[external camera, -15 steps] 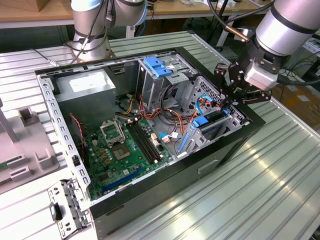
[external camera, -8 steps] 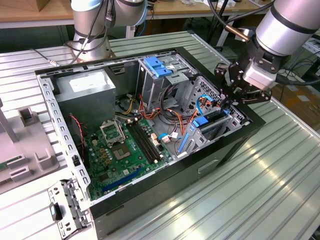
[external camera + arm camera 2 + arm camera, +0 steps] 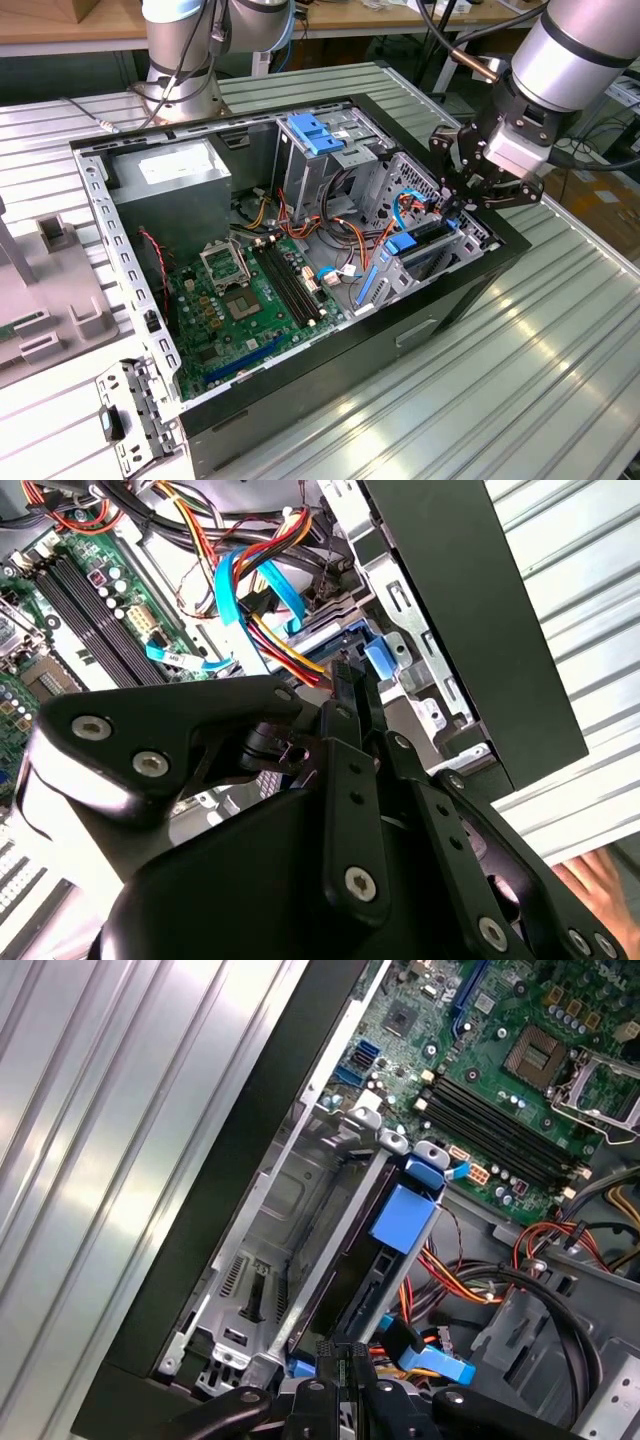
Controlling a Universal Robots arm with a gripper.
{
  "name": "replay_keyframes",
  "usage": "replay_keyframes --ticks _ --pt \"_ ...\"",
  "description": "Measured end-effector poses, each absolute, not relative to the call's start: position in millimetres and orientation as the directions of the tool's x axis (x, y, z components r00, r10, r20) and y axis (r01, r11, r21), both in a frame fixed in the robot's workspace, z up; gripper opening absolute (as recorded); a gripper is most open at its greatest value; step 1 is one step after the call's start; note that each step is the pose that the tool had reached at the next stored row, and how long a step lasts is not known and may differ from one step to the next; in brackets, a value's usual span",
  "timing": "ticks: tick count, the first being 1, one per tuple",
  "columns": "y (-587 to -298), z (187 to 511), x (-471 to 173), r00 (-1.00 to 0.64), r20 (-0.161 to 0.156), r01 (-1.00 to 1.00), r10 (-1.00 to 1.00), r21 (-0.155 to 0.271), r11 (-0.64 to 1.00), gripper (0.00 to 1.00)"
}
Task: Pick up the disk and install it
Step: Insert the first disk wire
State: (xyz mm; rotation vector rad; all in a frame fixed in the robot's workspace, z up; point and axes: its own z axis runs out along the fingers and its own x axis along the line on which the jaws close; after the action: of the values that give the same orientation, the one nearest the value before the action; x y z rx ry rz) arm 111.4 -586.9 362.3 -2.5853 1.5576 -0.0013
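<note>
The gripper [image 3: 462,203] has its fingers pinched tight on the end of the disk [image 3: 420,247], which stands on edge in the metal bay [image 3: 290,1230] of the computer case [image 3: 300,400]. The arm [image 3: 570,50] leans down from the exterior view's right.
</note>
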Motion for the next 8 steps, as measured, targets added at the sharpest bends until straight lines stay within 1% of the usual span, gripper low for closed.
replay_keyframes --ticks 8 --pt "-586.9 362.3 111.4 0.447 -0.063 -0.892 -0.892 -0.106 -0.439 0.17"
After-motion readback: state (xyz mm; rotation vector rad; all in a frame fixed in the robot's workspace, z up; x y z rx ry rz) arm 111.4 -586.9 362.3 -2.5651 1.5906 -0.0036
